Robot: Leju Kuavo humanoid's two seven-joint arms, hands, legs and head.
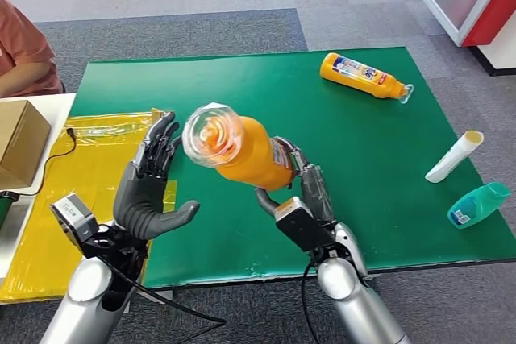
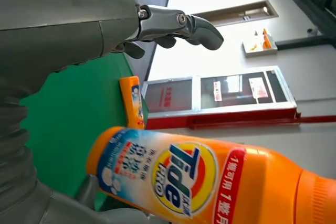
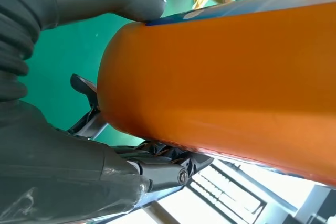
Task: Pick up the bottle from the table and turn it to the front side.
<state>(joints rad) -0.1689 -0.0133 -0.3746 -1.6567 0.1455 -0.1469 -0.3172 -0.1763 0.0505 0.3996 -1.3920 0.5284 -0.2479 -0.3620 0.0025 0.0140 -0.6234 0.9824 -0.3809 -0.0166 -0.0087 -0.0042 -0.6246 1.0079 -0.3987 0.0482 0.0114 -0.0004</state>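
Observation:
My right hand point(image 1: 301, 187) grips an orange Tide bottle point(image 1: 240, 147) by its base end and holds it above the green mat point(image 1: 341, 151), clear cap pointing toward my left hand. In the right wrist view the bottle's orange body point(image 3: 238, 82) lies between thumb and fingers point(image 3: 158, 166). My left hand point(image 1: 149, 187) is open, fingers spread, palm facing the bottle's cap, a short gap away. The left wrist view shows the bottle's Tide label point(image 2: 178, 179) just past my left hand's fingers point(image 2: 178, 24).
A second orange bottle point(image 1: 364, 76) lies at the mat's far right. A white tube point(image 1: 453, 156) and a teal bottle point(image 1: 477, 204) lie near the right edge. A yellow sheet point(image 1: 67, 191), a cardboard box point(image 1: 19, 141) and a person's sleeve point(image 1: 21, 54) are on the left.

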